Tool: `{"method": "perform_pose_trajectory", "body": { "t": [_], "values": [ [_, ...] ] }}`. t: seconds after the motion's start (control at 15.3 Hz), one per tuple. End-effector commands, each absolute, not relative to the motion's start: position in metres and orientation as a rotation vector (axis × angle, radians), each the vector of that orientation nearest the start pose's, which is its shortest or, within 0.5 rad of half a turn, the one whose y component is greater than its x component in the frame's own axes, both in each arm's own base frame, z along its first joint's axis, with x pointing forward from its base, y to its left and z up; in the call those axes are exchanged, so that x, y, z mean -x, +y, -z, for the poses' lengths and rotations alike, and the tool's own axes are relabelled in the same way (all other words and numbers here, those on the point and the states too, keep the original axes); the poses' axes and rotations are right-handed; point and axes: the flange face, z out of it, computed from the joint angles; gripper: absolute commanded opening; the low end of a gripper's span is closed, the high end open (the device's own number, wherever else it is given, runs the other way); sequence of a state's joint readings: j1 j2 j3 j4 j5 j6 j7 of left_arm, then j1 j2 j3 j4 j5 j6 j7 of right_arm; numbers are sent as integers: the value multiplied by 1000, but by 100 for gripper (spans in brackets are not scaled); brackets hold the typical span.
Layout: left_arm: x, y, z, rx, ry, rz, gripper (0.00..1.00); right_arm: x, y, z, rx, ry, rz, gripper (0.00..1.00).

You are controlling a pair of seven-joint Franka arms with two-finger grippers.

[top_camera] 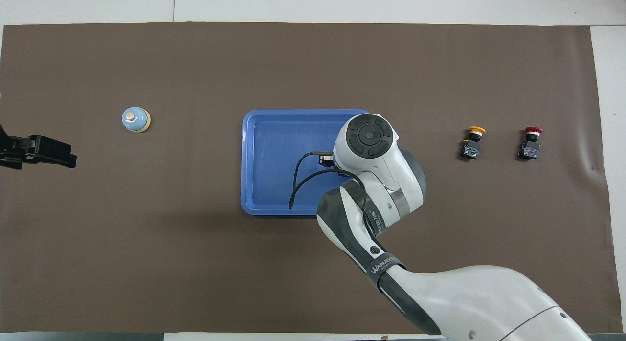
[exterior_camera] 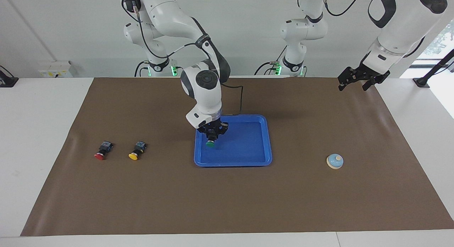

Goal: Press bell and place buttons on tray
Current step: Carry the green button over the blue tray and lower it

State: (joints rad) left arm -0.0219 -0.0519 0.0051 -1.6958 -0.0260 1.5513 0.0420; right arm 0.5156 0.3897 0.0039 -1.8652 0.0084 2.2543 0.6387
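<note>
The right gripper [exterior_camera: 211, 138] hangs over the blue tray [exterior_camera: 264, 142], jaws pinching the green button [exterior_camera: 210, 144] cap-down for setting down there — while the left gripper [exterior_camera: 358, 80] waits, jaws spread.

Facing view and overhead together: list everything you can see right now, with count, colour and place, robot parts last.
Mat: one, brown, covering the table.
Tray: one, bright blue, mid-mat.
Green button: one, green cap, held over the tray at its end toward the right arm.
Yellow button: one, yellow cap, black body, on the mat toward the right arm's end.
Red button: one, red cap, beside the yellow one, nearer the mat's edge.
Bell: one, light blue with cream knob, toward the left arm's end.
Right gripper: shut on the green button.
Left gripper: open, waiting high over the middle of the mat's end.
</note>
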Motion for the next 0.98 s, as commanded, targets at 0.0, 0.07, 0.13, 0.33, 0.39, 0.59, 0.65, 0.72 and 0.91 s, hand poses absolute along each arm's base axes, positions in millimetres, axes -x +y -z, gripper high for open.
{"method": "perform_pose_trajectory", "body": {
  "t": [0.0, 0.07, 0.13, 0.33, 0.39, 0.59, 0.65, 0.72, 0.91],
  "values": [
    [-528, -10, -596, 3173, 111, -142, 100, -540, 309, -299, 3107, 206, 6, 0],
    [-528, -10, -597, 3173, 111, -140, 100, -539, 308, -297, 3106, 210, 5, 0],
    [-528, -10, -596, 3173, 111, -142, 100, -539, 308, -298, 3106, 212, 3, 0],
    [-528, -10, -596, 3173, 111, -142, 100, -538, 309, -298, 3100, 281, 1, 71],
    [-528, -10, -596, 3173, 111, -142, 100, -532, 320, -299, 3101, 281, -2, 100],
    [-528, -10, -597, 3173, 111, -140, 100, -531, 327, -316, 3087, 372, 4, 100],
    [-528, -10, -596, 3173, 111, -142, 100, -536, 323, -331, 3084, 385, 5, 100],
    [-528, -10, -597, 3173, 111, -140, 100, -542, 316, -349, 3084, 405, 2, 100],
    [-528, -10, -596, 3173, 111, -142, 100, -565, 269, -401, 3061, 507, 22, 100]
  ]
}}
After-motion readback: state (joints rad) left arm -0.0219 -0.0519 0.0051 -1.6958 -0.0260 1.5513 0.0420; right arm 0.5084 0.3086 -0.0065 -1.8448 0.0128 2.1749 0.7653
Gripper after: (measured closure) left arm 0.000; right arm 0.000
